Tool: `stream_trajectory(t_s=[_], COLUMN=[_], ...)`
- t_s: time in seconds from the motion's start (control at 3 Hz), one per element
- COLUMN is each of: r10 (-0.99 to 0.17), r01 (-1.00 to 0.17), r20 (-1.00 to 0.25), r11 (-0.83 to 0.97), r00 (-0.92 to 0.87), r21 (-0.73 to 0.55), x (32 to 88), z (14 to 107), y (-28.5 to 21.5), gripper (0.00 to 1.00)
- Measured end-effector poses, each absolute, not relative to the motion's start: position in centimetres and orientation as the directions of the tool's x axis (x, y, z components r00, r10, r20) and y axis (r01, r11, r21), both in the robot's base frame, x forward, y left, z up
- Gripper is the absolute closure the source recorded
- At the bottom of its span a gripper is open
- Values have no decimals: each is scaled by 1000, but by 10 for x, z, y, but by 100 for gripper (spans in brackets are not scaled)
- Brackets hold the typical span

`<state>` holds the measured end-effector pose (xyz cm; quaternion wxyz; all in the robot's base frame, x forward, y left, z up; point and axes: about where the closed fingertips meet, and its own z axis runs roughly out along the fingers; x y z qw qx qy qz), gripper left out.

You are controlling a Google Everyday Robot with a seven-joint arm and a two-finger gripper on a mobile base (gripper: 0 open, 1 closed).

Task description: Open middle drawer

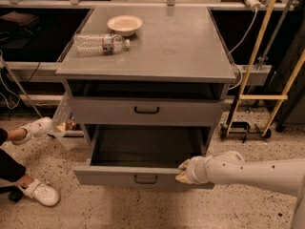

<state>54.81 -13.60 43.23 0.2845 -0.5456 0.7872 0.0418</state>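
The middle drawer [109,176] is pulled well out of the grey cabinet [157,51]. Its plain grey interior shows, and its flat front carries a small black bar handle [145,179]. My gripper [184,171] is at the top edge of that drawer's front, right of the handle, with the white arm [252,171] reaching in from the right. The drawer above [105,112], with its own black handle, is closed. Whatever lies below the open drawer is hidden by it.
A clear plastic bottle [100,43] lies on the cabinet top beside a shallow white bowl [124,24]. A person's white shoes [40,193] are on the speckled floor at the left. A yellow-framed stand [255,98] and cables stand to the right.
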Motion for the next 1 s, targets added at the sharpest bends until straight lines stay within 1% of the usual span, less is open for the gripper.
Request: stream_trajectory(t_s=[0.33,1.0], r10=[-835,-839], r01=[-883,-883], r20=[-494,-495], r11=[401,391], r00=[-243,-226], r21=[-245,-260], x=[548,528], z=[432,435], y=[-136,-140], gripper=[100,100])
